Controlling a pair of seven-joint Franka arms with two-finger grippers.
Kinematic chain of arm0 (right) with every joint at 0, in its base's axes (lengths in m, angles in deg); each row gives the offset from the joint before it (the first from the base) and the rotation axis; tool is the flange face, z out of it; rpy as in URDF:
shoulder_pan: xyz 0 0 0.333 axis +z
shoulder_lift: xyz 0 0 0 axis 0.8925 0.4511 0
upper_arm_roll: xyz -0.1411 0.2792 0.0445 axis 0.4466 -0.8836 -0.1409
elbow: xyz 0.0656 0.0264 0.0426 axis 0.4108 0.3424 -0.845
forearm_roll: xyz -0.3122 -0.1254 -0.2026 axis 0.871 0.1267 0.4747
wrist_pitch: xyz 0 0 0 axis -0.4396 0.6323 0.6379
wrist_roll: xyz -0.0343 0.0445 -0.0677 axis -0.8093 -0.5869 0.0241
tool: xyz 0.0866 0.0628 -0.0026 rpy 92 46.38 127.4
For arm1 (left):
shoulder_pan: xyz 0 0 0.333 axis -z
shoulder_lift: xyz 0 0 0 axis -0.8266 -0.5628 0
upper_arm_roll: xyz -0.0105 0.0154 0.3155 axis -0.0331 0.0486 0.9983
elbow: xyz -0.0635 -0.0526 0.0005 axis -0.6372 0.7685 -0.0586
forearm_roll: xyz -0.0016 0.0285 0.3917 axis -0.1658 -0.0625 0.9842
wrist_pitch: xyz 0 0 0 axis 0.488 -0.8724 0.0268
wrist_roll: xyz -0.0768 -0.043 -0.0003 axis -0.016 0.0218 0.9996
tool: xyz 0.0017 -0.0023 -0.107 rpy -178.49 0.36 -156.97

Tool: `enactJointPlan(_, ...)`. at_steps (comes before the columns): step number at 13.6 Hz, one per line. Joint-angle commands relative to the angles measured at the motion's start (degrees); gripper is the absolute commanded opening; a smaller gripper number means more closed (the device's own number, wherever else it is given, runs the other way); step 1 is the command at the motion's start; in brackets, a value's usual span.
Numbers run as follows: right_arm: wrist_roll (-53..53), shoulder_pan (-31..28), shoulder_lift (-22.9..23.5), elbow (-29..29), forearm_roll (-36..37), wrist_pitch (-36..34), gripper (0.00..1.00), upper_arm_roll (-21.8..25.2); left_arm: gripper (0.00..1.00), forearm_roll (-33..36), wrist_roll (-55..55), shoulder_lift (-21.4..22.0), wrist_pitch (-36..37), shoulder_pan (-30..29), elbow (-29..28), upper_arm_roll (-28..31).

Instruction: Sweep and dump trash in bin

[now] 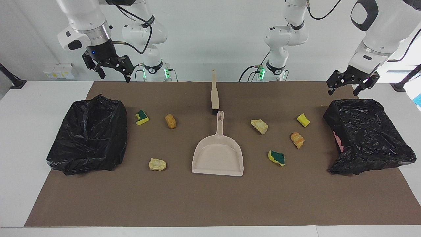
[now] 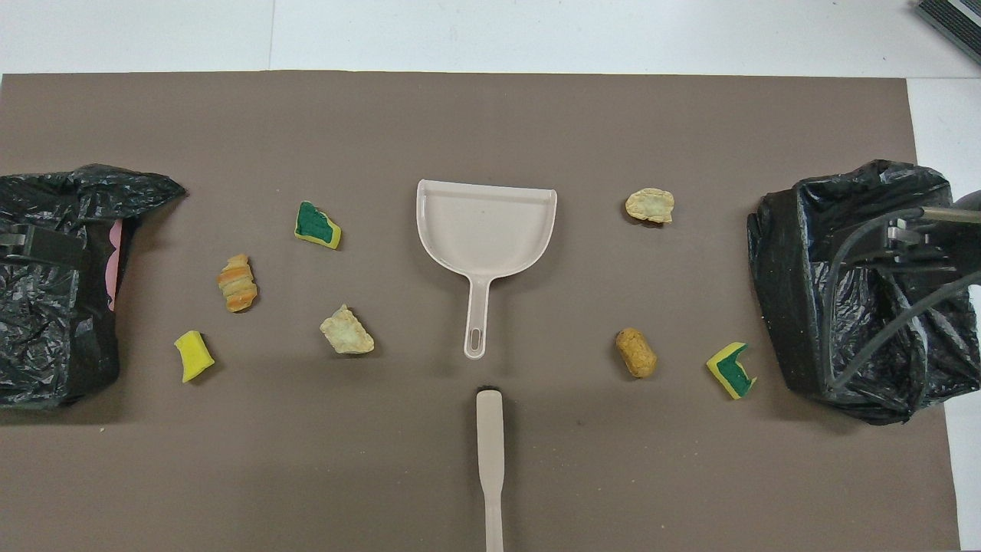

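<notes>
Both pincers hang empty with their fingers spread apart: the left gripper (image 1: 352,86) is up over the table edge by the bin at its own end, and the right gripper (image 1: 111,69) is raised over the robots' edge of the mat near the other bin, both arms waiting. Under everything lies the brown mat (image 1: 210,200), covering most of the white table (image 1: 29,138). A bin lined with a black bag (image 1: 368,136) sits at the left arm's end, and a second black-bagged bin (image 1: 88,135) sits at the right arm's end. Midway between them lies the pale dustpan (image 1: 217,154), its handle pointing toward the robots, and just beside the handle's tip, nearer the robots, lies the brush (image 1: 214,93). The trash (image 1: 259,126) is scattered loose on the mat, seven small pieces in all: four between the dustpan and the left arm's bin, three between the dustpan and the right arm's bin, none touching the dustpan.
</notes>
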Motion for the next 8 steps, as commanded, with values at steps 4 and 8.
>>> enactJointPlan(4,1.21,-0.73,-1.02,0.99,-0.75,0.41,1.0,-0.2,1.0,0.66,-0.31,-0.17,1.11,-0.22,1.13,-0.09)
enactJointPlan(8,1.21,-0.72,-1.02,0.99,-0.84,0.32,1.0,-0.2,1.0,0.66,-0.04,-0.17,1.46,0.65,1.13,-0.53)
